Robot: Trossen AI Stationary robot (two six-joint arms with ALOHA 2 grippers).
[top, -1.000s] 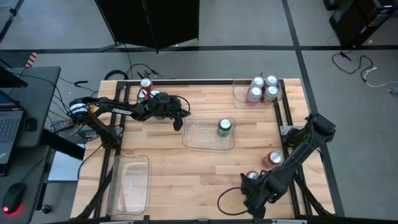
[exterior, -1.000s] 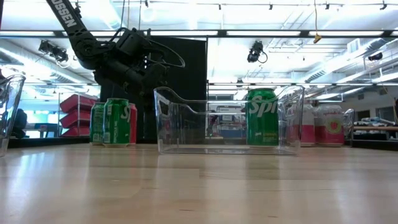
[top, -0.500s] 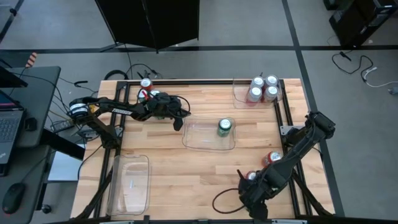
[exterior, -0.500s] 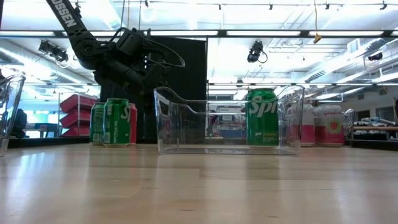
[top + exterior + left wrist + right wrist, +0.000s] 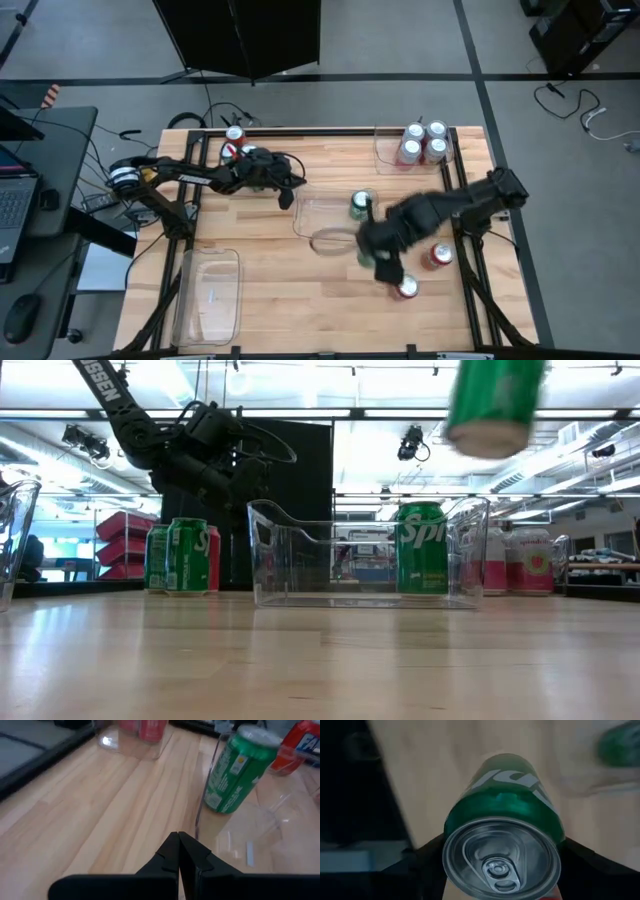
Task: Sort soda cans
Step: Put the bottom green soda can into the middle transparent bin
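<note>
Wooden counter [image 5: 300, 270]: right claw [image 5: 372, 245] clamps a green can [image 5: 505, 820], lifted in front of the clear bin [image 5: 335, 222] mid-counter. Left claw [image 5: 178, 851] pinched closed, empty, left of centre.

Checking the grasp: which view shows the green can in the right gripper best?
Right wrist view: the held green can fills it, top facing the camera. Low view shows its lower half in the air; high view blurs it; left wrist view misses it.

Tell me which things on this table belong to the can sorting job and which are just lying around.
Part of the job:
- green can held in the right gripper
- green can standing in the middle bin
- four silver-white cans in the corner bin
- two red cans by the right edge
- cans near the shut left gripper

Lying about:
- laptop
- cables
</note>
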